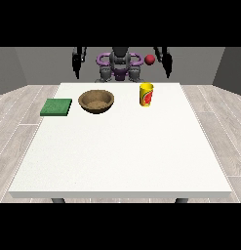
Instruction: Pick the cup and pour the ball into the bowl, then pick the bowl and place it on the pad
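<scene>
A yellow cup (146, 94) with a red mark stands upright on the white table (122, 156), right of centre at the back. A red ball (150, 59) shows in the air above and behind the cup, beside the robot's torso. A brown wooden bowl (96, 101) sits left of the cup. A green square pad (56, 107) lies flat further left near the table's edge. The hand at the view's right (166, 62) hangs behind the table's far edge, apart from the cup. The hand at the view's left (77, 61) hangs likewise, away from the bowl.
The robot's torso (120, 66) stands behind the far edge of the table. The front half of the table carries no objects. Grey wood floor surrounds the table.
</scene>
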Robot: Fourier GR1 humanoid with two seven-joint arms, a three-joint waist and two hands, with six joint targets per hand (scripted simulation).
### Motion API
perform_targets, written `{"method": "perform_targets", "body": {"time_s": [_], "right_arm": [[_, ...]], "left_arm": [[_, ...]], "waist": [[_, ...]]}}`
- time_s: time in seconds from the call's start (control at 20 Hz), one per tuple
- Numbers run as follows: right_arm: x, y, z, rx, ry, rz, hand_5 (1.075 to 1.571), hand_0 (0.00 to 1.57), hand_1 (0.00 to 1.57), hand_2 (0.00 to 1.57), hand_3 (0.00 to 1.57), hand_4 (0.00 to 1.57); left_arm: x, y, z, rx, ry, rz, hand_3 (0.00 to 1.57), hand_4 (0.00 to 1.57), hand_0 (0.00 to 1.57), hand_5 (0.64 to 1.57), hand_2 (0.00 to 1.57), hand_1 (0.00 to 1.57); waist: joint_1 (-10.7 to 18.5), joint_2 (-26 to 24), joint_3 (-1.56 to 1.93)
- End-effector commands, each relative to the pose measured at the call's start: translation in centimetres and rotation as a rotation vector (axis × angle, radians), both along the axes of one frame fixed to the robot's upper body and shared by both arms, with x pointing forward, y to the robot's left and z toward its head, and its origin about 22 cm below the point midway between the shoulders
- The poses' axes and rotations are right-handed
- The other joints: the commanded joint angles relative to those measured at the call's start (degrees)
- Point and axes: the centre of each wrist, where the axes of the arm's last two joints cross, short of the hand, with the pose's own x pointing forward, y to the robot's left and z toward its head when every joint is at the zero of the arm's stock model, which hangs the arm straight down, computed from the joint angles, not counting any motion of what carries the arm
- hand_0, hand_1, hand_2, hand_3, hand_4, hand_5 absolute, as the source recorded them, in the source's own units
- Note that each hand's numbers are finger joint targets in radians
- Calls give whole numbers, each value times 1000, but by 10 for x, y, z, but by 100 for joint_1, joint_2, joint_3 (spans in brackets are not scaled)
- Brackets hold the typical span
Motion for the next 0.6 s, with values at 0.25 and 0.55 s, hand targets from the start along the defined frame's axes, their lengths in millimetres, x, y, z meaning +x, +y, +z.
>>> {"method": "perform_targets", "body": {"time_s": [0.25, 0.55], "right_arm": [[1, -10, 31, -30, -11, -13, 1533, 0, 0, 0, 0, 875], [-23, 0, 46, 172, 252, -118, 1532, 0, 0, 0, 0, 861]], "left_arm": [[2, 8, 33, 20, -23, -3, 0, 664, 0, 1566, 0, 0], [-19, -43, 58, -262, 228, -10, 0, 637, 0, 1564, 0, 0]], "waist": [[-11, -1558, 12], [-176, -2570, 28]]}}
